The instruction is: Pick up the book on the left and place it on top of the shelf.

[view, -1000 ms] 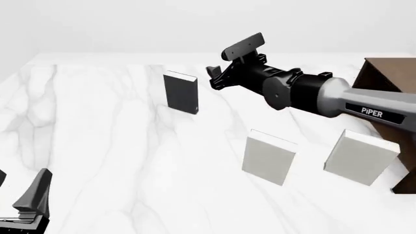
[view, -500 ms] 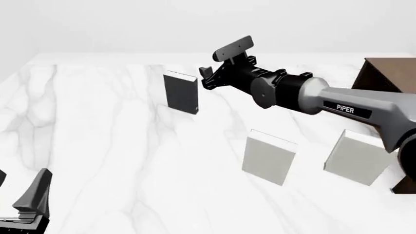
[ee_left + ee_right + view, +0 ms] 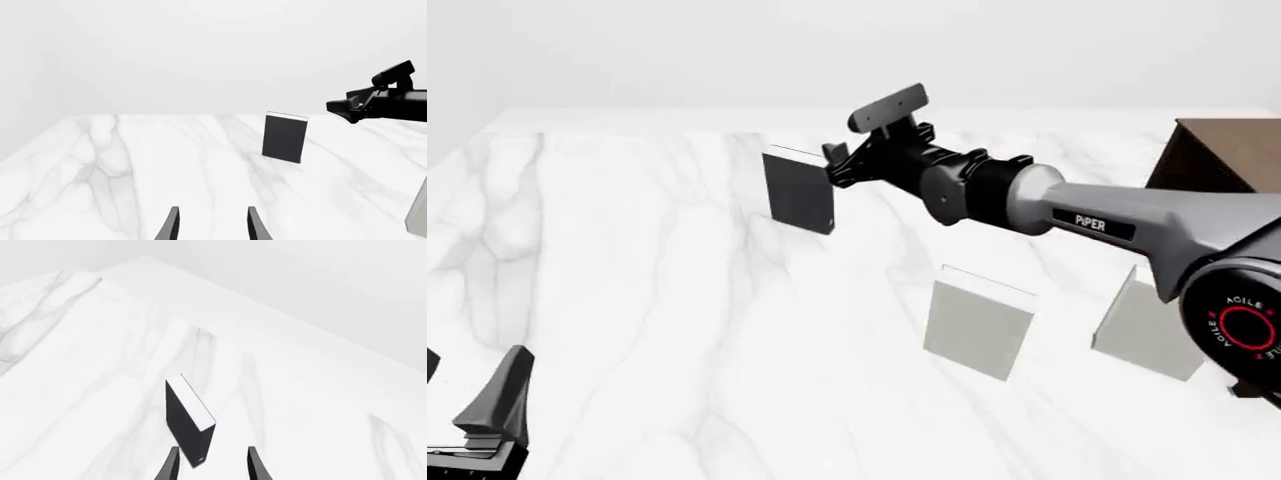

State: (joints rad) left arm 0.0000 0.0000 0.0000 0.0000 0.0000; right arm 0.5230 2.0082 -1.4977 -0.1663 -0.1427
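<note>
The book (image 3: 799,190) is small, dark and white-edged, and stands upright on the far left of the marble table (image 3: 627,280). It also shows in the left wrist view as the book (image 3: 285,137) and in the right wrist view as the book (image 3: 189,425). My right gripper (image 3: 834,166) is open just right of the book's top edge. From the wrist, the right gripper (image 3: 212,465) has the book's near corner ahead of its fingers, not clamped. My left gripper (image 3: 467,388) is open low at the near left, far from the book, as the left gripper (image 3: 212,227) also shows. The brown shelf (image 3: 1214,160) stands at the right edge.
Two pale books stand upright on the near right, one pale book (image 3: 978,325) in the middle and another pale book (image 3: 1154,325) partly behind the right arm (image 3: 1121,225). That arm crosses above them and also reaches into the left wrist view as the right arm (image 3: 380,102).
My right gripper has moved slightly leftward, from a little right of the book to right beside its top edge. The left arm and all books have stayed still.
</note>
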